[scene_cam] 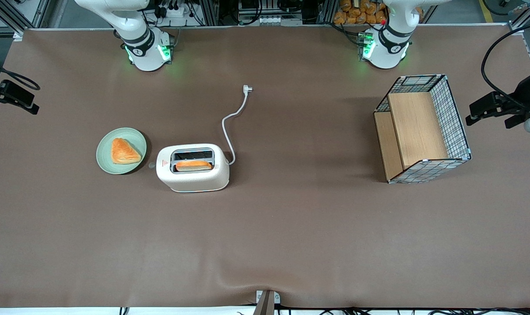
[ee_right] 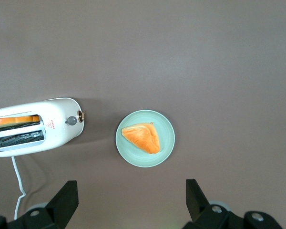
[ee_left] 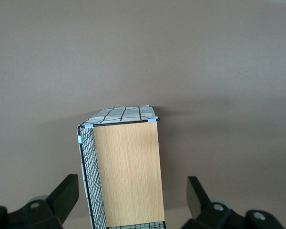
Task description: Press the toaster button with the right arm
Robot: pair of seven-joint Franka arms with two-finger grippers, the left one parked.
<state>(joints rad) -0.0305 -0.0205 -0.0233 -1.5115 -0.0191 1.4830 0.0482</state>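
The cream-white toaster (scene_cam: 193, 168) (ee_right: 35, 127) stands on the brown table with an orange bread slice (scene_cam: 193, 166) in the slot nearer the front camera. Its tiny toaster button (scene_cam: 151, 166) (ee_right: 80, 116) sticks out of the narrow end that faces the plate. The right arm's gripper (ee_right: 131, 200) (scene_cam: 12, 97) hangs high above the table, well apart from the toaster, at the working arm's end. Its fingers (ee_right: 66, 196) are spread wide and open, with nothing between them.
A green plate (scene_cam: 105, 162) (ee_right: 168, 143) with a triangular pastry (scene_cam: 124, 151) (ee_right: 142, 138) lies beside the toaster's button end. The white cord and plug (scene_cam: 247, 89) trail from the toaster toward the arm bases. A wire-and-wood basket (scene_cam: 456, 127) (ee_left: 127, 169) stands toward the parked arm's end.
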